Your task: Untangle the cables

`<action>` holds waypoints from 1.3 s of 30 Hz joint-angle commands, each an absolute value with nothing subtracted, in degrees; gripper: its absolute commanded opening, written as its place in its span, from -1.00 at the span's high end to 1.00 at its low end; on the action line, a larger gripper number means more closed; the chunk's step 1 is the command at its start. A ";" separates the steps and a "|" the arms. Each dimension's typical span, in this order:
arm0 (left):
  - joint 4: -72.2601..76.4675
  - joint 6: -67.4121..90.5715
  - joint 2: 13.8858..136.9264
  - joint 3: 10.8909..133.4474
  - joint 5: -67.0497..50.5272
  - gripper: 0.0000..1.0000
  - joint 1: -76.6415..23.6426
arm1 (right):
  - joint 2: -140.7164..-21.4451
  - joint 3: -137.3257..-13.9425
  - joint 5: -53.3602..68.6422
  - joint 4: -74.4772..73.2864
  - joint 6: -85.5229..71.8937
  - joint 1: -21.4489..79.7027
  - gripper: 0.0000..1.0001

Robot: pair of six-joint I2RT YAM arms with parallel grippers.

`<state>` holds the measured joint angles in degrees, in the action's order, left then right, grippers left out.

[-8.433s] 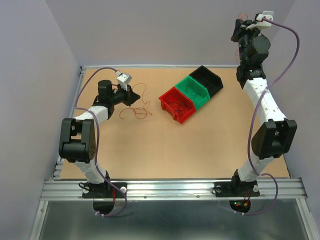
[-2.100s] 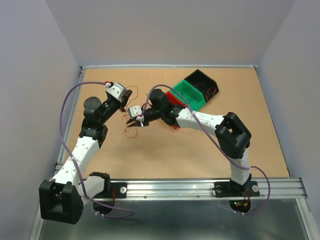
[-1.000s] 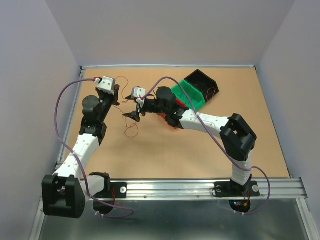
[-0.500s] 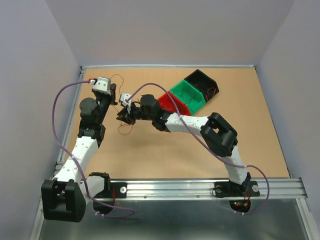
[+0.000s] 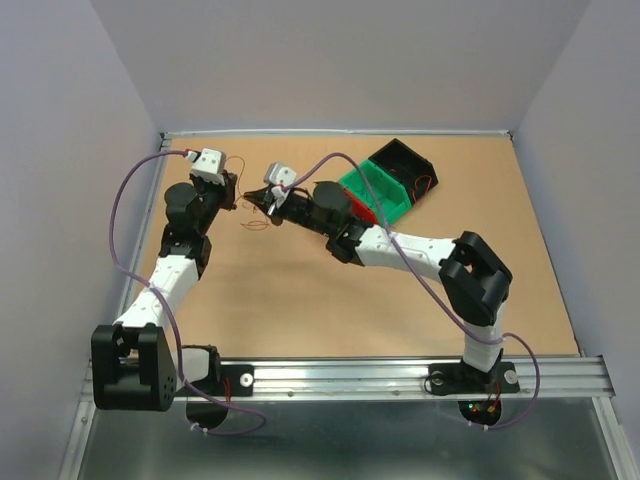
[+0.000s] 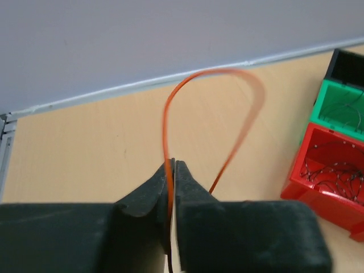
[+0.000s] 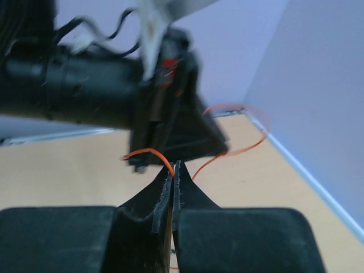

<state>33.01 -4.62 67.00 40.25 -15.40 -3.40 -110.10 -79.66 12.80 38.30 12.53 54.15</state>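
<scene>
Seen from above, both arms reach from the near rail to about 11 o'clock on the table [image 5: 300, 300]. There the two grippers meet tip to tip, raised off the board. The left gripper [image 6: 172, 170] has its jaws pressed together on an orange cable [image 6: 216, 71], which springs up from the pinch in a tall open loop and falls back toward 5 o'clock. The right gripper [image 7: 173, 170] is likewise clamped on an orange strand at its very tips, with the left gripper's black body just beyond it at 12 o'clock.

A small curl of loose cables [image 5: 255, 224] lies on the board just at 6 o'clock of the grippers.

Farther off, toward 3 o'clock of the grippers, are the red bin [image 6: 301, 182], holding a nest of black wires [image 6: 333, 170], then the green bin [image 6: 341, 88] and the black bin [image 6: 347, 62].

These strands look almost weightless and springy, holding their curl instead of draping. They probably snag on one another and slip easily from smooth pads. The best hold is likely a firm fingertip pinch near a free end or on a straight run, never on a knot, followed by a slow, gentle pull apart.
</scene>
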 commanded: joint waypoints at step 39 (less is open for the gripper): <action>34.01 -8.70 70.58 43.86 -27.95 -0.40 -2.64 | -97.72 -88.85 1.84 35.51 -3.60 10.90 0.99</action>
<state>31.46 -7.92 70.78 41.30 -26.24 -2.87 -95.07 -83.85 2.11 34.70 -1.63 10.94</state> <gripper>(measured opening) 0.699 0.024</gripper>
